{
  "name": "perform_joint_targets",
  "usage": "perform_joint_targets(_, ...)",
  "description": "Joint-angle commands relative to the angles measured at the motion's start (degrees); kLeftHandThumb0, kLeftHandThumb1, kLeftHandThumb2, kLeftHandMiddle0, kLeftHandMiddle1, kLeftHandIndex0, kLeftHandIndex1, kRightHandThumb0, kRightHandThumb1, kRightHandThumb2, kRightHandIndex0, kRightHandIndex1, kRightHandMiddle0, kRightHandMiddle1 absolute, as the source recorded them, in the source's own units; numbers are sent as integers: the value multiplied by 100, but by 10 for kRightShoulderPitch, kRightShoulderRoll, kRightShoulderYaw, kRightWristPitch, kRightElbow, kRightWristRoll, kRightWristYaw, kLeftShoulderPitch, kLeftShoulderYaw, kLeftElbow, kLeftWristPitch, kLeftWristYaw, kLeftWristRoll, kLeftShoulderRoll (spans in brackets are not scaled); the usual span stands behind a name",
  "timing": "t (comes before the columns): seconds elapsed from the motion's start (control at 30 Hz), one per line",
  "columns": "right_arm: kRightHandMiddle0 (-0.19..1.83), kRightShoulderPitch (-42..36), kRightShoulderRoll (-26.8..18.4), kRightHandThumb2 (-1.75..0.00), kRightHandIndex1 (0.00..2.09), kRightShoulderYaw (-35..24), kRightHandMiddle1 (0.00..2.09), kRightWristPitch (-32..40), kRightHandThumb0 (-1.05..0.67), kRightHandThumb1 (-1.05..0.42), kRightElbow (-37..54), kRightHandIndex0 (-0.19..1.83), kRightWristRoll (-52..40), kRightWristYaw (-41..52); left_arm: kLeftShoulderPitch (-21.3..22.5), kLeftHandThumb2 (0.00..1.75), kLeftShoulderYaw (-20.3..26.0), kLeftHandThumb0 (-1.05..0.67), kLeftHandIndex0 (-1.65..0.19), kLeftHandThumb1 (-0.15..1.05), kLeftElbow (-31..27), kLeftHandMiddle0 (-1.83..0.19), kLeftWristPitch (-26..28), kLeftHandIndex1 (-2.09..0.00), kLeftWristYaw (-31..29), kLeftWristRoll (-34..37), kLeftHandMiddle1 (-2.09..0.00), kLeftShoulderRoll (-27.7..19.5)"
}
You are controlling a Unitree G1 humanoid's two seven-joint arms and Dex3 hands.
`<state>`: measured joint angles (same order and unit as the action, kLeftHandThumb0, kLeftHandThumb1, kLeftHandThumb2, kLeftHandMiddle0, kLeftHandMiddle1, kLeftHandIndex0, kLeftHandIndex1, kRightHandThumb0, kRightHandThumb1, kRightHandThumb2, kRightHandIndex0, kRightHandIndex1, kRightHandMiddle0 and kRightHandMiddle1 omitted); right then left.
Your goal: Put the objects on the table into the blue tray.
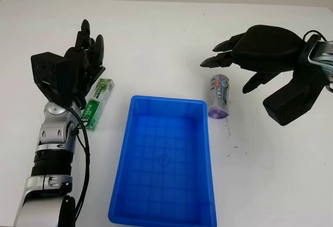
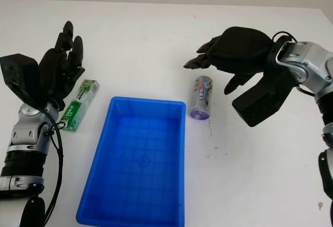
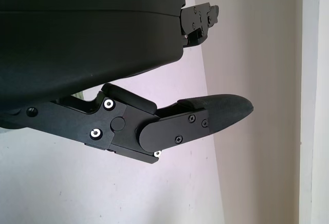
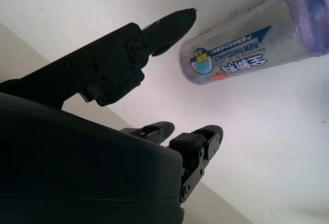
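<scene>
A blue tray [image 1: 205, 149] stands in the middle of the white table with nothing in it. Just right of its far right corner lies a clear purple-capped cylinder [image 1: 218, 95] with a printed label, also in the right wrist view as the cylinder [image 4: 247, 49]. My right hand [image 1: 223, 60] hovers open just above and behind it, fingers pointing left, not touching. A green flat packet [image 1: 97, 103] lies left of the tray. My left hand [image 1: 89, 42] is raised open just beyond that packet's far left side, holding nothing.
The white table [image 1: 166, 39] stretches wide behind the tray and to the right of the cylinder. My left forearm [image 1: 52, 154] runs along the table's left side, close to the green packet.
</scene>
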<state>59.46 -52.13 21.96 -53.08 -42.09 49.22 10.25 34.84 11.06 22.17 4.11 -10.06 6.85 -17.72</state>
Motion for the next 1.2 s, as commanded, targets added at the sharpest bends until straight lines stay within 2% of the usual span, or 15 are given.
perform_joint_targets(0.0, 42, -8, 3, -6, 5, 7, 5, -12, -37, -75, -7, 42, -5, -10, 7, 64, -3, -76, 19, 105, -5, 19, 1, 0, 1, -4, 0, -5)
perform_joint_targets(0.23, 41, -17, 6, -6, 5, 24, 5, -38, -38, -77, -16, 42, 10, -46, 5, 65, -3, -76, 19, 105, -9, 19, 0, 0, 2, -5, 0, -6)
perform_joint_targets(0.47, 41, -32, 8, -6, 6, 37, 5, -50, -36, -80, -19, 43, 6, -25, 2, 65, -1, -75, 19, 105, -14, 19, 4, 0, -1, -2, 0, -7)
perform_joint_targets(0.7, 59, -49, 9, -6, 15, 58, 14, -58, -35, -82, -36, 62, 47, -88, 0, 65, 0, -76, 19, 105, -15, 19, 7, 0, -4, -2, 0, -9)
perform_joint_targets(0.73, 66, -50, 9, -6, 23, 62, 20, -59, -35, -84, -38, 70, 63, -116, 0, 65, -1, -75, 19, 105, -14, 19, 4, 0, -5, -2, 0, -9)
perform_joint_targets(0.77, 69, -51, 10, -6, 41, 68, 38, -60, -36, -85, -41, 73, 80, -148, 0, 65, -1, -75, 19, 105, -13, 19, 3, 0, -6, -3, 0, -9)
perform_joint_targets(0.83, 51, -50, 12, -6, 118, 80, 112, -53, -40, -88, -48, 51, 113, -213, 0, 65, 0, -75, 19, 105, -11, 19, 2, 0, -7, -1, 0, -9)
perform_joint_targets(0.87, 46, -49, 13, -6, 143, 87, 135, -47, -43, -90, -53, 46, 128, -242, 0, 65, 0, -75, 19, 105, -11, 19, 2, 0, -8, -1, 0, -9)
perform_joint_targets(0.93, 41, -45, 17, -6, 180, 99, 174, -31, -49, -96, -64, 48, 154, -292, -1, 65, 0, -75, 19, 105, -10, 19, 1, 0, -8, -1, 0, -9)
perform_joint_targets(0.97, 43, -42, 18, -6, 192, 106, 184, -21, -51, -98, -70, 52, 165, -310, -1, 65, 0, -75, 19, 105, -10, 19, 1, 0, -8, -1, 0, -10)
perform_joint_targets(1.0, 43, -39, 20, -8, 202, 111, 186, -10, -54, -102, -75, 59, 173, -324, -1, 65, -1, -75, 19, 105, -9, 19, 0, 0, -9, -2, 0, -10)
perform_joint_targets(1.17, 57, -14, 32, -27, 209, 122, 207, 27, -55, -105, -114, 93, 181, -383, -1, 66, 1, -73, 19, 105, -8, 19, 0, 0, -14, 3, 0, -9)
